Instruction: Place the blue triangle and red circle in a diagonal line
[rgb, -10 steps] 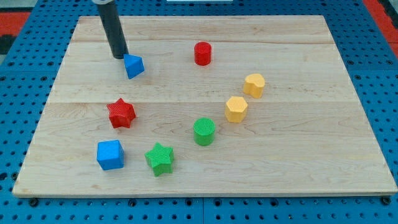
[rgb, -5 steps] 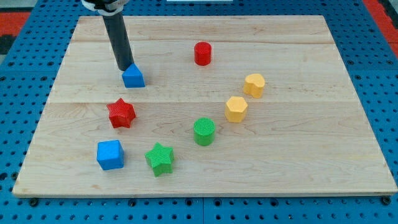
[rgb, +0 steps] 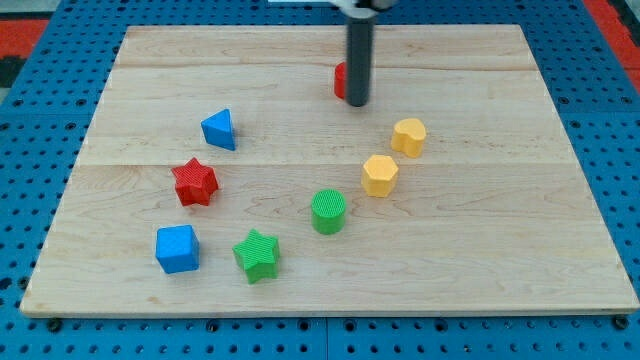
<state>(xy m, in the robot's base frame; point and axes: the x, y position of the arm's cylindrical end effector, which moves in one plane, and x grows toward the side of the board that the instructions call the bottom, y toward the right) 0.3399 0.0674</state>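
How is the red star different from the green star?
The red star is red; the green star is green. The red star sits nearer the view's left and higher up, below the blue triangle; the green star sits near the view's bottom, beside the blue cube. Both are ridged stars, similar in size, far from my tip.

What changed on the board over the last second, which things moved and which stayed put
My tip left the blue triangle and crossed toward the view's right; it now stands in front of the red circle, mostly hiding it. The triangle had been nudged toward the view's bottom and turned. The circle has shifted a little toward the view's right. The other blocks stayed put.
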